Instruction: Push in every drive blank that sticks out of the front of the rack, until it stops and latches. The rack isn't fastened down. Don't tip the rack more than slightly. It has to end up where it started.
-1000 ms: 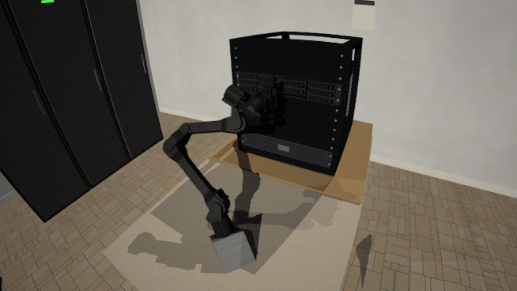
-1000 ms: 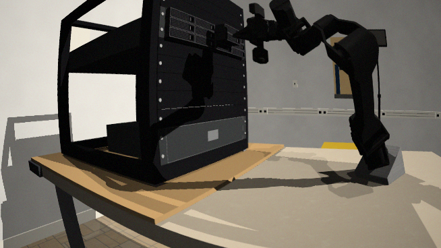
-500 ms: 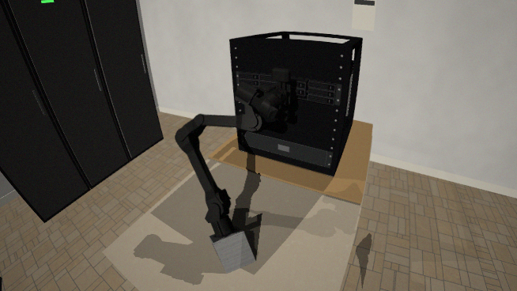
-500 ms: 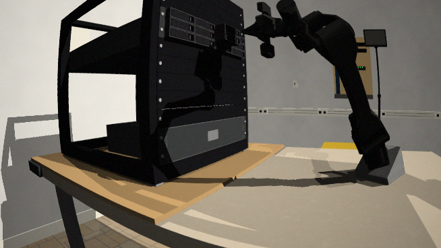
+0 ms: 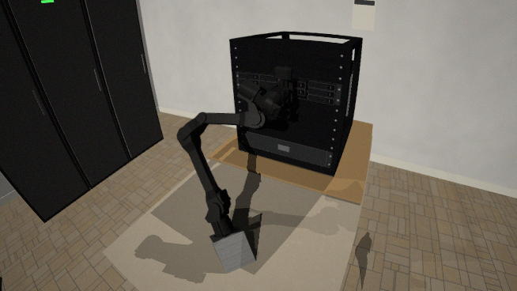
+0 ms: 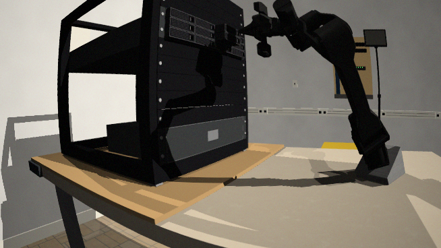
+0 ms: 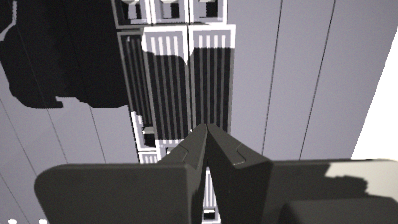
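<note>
- My claw (image 5: 292, 88) (image 6: 241, 31) (image 7: 205, 130) is fully closed, empty; joined tips likely serve for prodding drive blanks (image 5: 322, 94) (image 6: 180, 26) (image 7: 212, 80), upper centre.
- Rack (image 5: 290, 55) (image 6: 148, 91) (image 7: 300, 65) unfastened: best pushed squarely, gently.

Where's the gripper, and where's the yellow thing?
Gripper (image 6: 240, 32) (image 7: 205, 130): exterior and wrist views, at its fingertips.
Yellow thing (image 6: 338, 145): exterior view, on its flat face.
</note>
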Tool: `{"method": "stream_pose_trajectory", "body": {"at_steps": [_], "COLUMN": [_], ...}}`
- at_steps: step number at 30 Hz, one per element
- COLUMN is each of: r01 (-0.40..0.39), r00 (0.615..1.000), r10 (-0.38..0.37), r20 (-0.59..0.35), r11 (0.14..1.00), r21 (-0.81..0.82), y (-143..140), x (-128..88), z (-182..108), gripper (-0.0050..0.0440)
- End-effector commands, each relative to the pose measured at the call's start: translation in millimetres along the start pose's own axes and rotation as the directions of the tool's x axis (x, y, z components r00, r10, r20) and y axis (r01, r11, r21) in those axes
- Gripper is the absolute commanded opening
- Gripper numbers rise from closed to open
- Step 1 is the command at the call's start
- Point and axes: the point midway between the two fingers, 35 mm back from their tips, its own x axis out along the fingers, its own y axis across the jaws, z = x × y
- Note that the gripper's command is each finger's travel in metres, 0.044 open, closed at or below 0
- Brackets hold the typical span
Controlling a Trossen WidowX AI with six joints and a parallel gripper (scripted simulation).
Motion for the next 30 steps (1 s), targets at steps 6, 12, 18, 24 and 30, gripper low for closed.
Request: {"method": "stream_pose_trajectory", "body": {"at_steps": [6, 12, 18, 24, 30], "r01": [0.009, 0.009, 0.009, 0.009, 0.009], "r00": [1.0, 1.0, 1.0, 1.0, 1.0], "r10": [-0.009, -0.009, -0.009, -0.009, -0.009], "r20": [0.007, 0.007, 0.007, 0.007, 0.007], "r11": [1.0, 1.0, 1.0, 1.0, 1.0], "r21": [-0.019, -0.019, -0.019, -0.019, -0.019], "y": [-5.7, -5.7, -6.9, -11.1, -11.2], "x": [5.7, 5.7, 7.3, 13.1, 13.2], "z": [4.1, 4.1, 5.1, 9.1, 9.2], "gripper": [-0.005, -0.005, -0.005, -0.005, -0.005]}}
